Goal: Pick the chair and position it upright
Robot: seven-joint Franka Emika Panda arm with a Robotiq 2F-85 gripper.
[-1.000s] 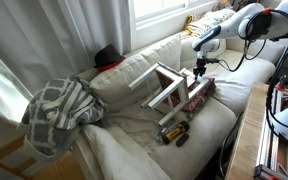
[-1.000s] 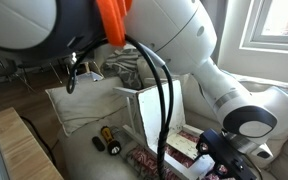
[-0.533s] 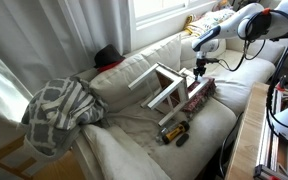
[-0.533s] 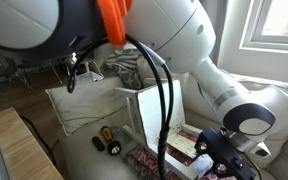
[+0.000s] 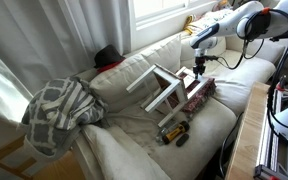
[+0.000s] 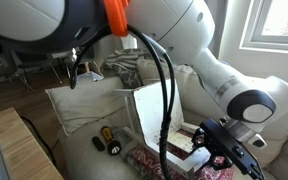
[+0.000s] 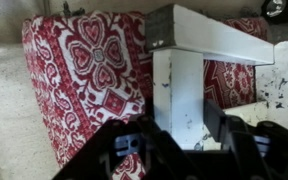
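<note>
The chair (image 5: 162, 88) sits tilted, not upright, on the seat of the pale upholstered bench (image 5: 134, 128), with its open white frame leaning toward the backrest cushions and its far end on top of a red-and-white patterned cushion (image 5: 200, 96). The end effector (image 5: 197, 72) comes down from the white arm onto that end of the chair. In the wrist view its 2 dark fingers (image 7: 119, 152) stand close on either side of 1 straight white bar of the chair, which runs up to a flat crosspiece. The jaws look closed onto the bar and hold nothing else. The patterned cushion fills the wrist view behind and beside the bar. In both exterior views a small yellow-and-black tool (image 5: 174, 133) lies on the bench seat near the front edge, below the chair. A grey plaid blanket (image 5: 59, 112) is heaped at the other end of the bench, well apart from the chair.
</note>
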